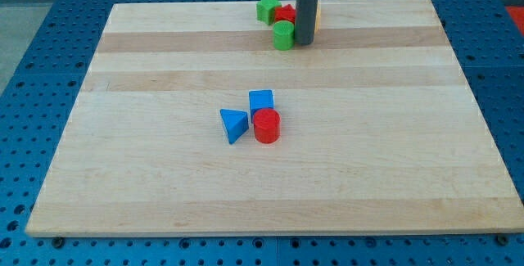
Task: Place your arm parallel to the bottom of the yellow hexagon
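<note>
My dark rod comes down at the view's top centre and my tip point(304, 42) rests on the wooden board point(164, 184). The yellow hexagon point(317, 17) is almost wholly hidden behind the rod; only a thin yellow-orange edge shows at the rod's right side. My tip sits just below that edge. A green cylinder point(283, 35) stands touching the rod's left side. A red block point(285, 14) lies behind it, and a green star-shaped block point(267, 8) is at its upper left.
Near the board's middle, a blue triangular block point(234, 124), a blue cube point(261, 101) and a red cylinder point(266, 126) sit clustered together. A blue perforated table point(33, 69) surrounds the board.
</note>
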Motion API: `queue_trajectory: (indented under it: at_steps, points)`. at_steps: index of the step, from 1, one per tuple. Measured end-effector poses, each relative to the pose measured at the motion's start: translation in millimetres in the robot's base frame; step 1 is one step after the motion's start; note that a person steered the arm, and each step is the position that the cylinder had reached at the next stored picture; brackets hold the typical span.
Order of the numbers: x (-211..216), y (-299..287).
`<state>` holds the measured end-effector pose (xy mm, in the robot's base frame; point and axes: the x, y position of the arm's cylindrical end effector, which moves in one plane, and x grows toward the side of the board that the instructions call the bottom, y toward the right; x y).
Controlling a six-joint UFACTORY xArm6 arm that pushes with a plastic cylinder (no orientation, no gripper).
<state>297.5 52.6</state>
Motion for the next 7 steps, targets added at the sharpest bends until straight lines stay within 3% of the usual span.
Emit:
queue_trajectory:
  at_steps: [2, 6, 7]
  points:
    - [6, 1]
    - [111, 8]
    - [116, 8]
